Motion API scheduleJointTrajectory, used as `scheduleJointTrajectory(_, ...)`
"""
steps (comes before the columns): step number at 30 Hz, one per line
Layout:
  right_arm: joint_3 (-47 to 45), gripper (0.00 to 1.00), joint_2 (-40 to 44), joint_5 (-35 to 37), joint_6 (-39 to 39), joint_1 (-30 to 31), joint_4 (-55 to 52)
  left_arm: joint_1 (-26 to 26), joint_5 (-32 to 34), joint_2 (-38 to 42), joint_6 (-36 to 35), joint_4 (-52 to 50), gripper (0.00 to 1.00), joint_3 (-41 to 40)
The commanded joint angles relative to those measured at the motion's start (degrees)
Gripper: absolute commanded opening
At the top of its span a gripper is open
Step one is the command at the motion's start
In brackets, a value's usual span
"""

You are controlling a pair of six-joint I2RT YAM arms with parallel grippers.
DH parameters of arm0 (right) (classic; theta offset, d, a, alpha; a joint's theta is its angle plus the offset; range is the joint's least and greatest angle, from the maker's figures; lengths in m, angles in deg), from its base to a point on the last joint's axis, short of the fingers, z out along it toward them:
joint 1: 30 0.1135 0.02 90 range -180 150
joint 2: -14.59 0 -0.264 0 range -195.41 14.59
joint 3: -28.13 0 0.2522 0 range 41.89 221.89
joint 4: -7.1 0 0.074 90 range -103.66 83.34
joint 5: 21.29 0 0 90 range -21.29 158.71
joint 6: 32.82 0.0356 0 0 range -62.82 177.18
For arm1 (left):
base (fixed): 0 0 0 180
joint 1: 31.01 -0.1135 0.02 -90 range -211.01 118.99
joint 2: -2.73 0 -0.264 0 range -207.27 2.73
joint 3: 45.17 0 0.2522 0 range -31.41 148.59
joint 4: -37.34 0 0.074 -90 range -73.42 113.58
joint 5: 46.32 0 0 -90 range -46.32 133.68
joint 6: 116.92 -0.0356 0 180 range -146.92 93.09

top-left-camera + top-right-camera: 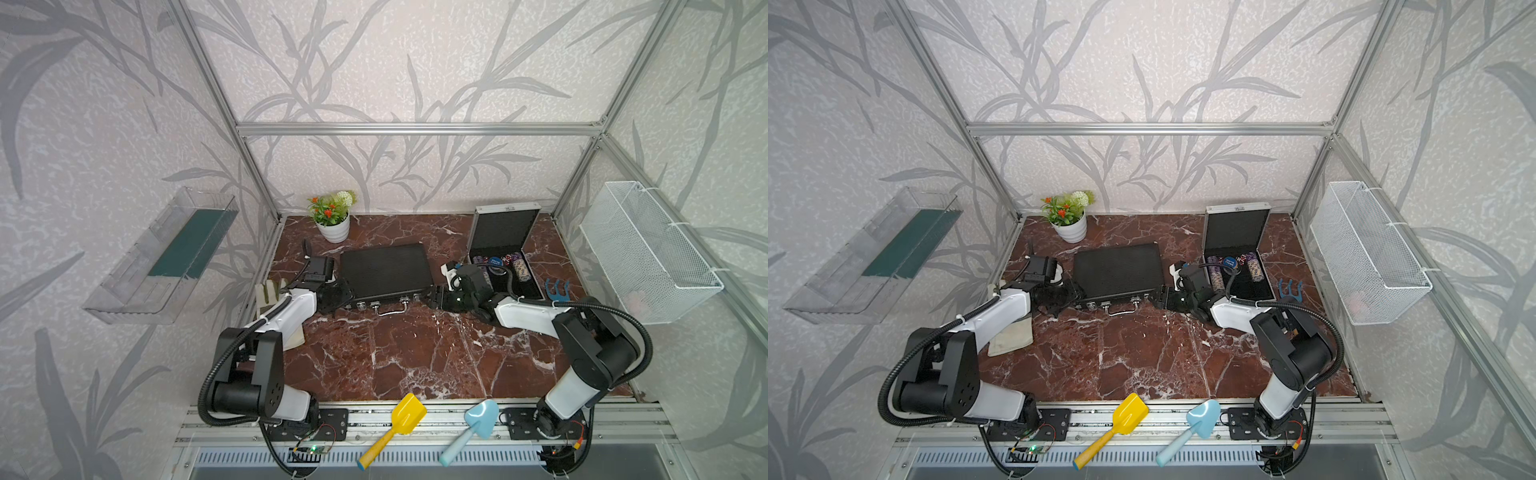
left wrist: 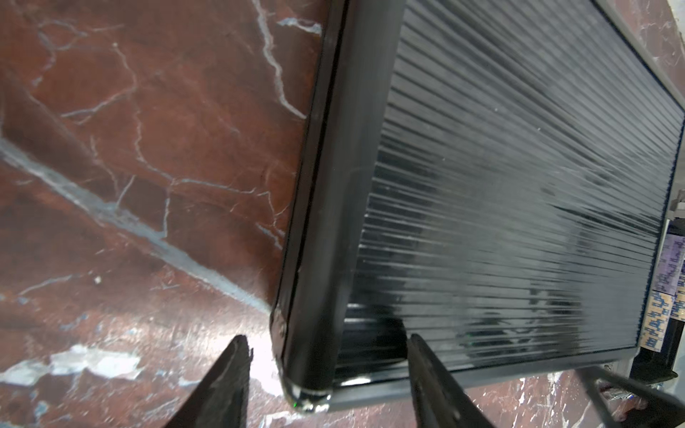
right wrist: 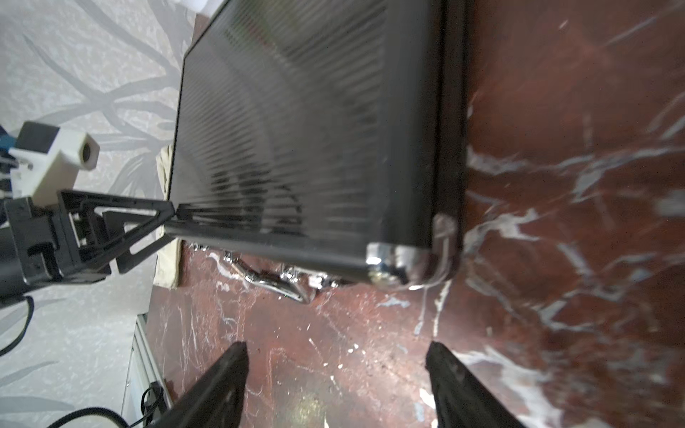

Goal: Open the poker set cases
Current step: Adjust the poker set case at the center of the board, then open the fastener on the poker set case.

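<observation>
Currently my left jaws stand apart around one front corner of the shut black ribbed briefcase (image 1: 384, 270) on the bench (image 1: 395, 353); my right jaws, apart and empty, face the other corner, probably to raise its lid.

I see a black ribbed case (image 1: 384, 270) on the red-brown, white-veined marble tabletop (image 1: 395, 353); the silver case (image 1: 500, 232) has black lining.

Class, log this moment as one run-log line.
black case: lid down | silver case: open | left gripper: open, straddling black case corner | right gripper: open, empty
</observation>
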State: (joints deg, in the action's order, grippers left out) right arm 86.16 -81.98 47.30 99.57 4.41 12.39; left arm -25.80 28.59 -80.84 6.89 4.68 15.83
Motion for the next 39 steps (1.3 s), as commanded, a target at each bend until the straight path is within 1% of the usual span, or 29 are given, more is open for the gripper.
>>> scheduleJointTrajectory(1, -2.5, 0.76, -3.3, 1.9, 6.3, 1.5, 11.0, 0.2, 0.5, -0.8, -1.1, -1.1, 0.57, 0.3)
scheduleJointTrajectory(5, -2.2, 0.76, -7.3, 3.0, 9.1, 2.9, 15.5, 0.2, 0.2, -1.3, -1.7, -1.2, 0.56, 0.2)
scheduleJointTrajectory(11, -2.6, 0.76, -10.1, 6.5, 10.0, 2.9, 19.9, 0.2, -0.5, -1.4, -1.6, -0.8, 0.55, 0.0)
scheduleJointTrajectory(15, -1.7, 0.75, -14.0, 4.3, 12.6, 2.8, 25.8, 0.2, -0.8, -1.4, -1.9, -0.7, 0.55, -0.2)
scheduleJointTrajectory(19, -2.7, 0.73, -16.8, 4.3, 15.4, 2.8, 32.6, 0.2, -0.7, -1.2, -2.3, -1.1, 0.55, -0.4)
scheduleJointTrajectory(23, -3.0, 0.72, -18.5, 3.8, 17.2, 2.7, 37.2, 0.2, -1.0, -1.1, -2.4, -1.0, 0.55, -0.6)
scheduleJointTrajectory(26, -3.7, 0.68, -20.4, 3.2, 19.8, 2.6, 42.5, 0.2, -1.3, -1.1, -2.3, -1.0, 0.55, -0.5)
scheduleJointTrajectory(32, -6.2, 0.64, -20.2, 3.4, 22.4, 2.2, 49.1, 0.2, -1.4, -0.7, -2.3, -0.9, 0.55, -0.9)
scheduleJointTrajectory(39, -6.7, 0.61, -19.2, 1.9, 26.0, 1.4, 54.6, 0.2, -1.5, -0.5, -2.2, -0.8, 0.55, -1.1)
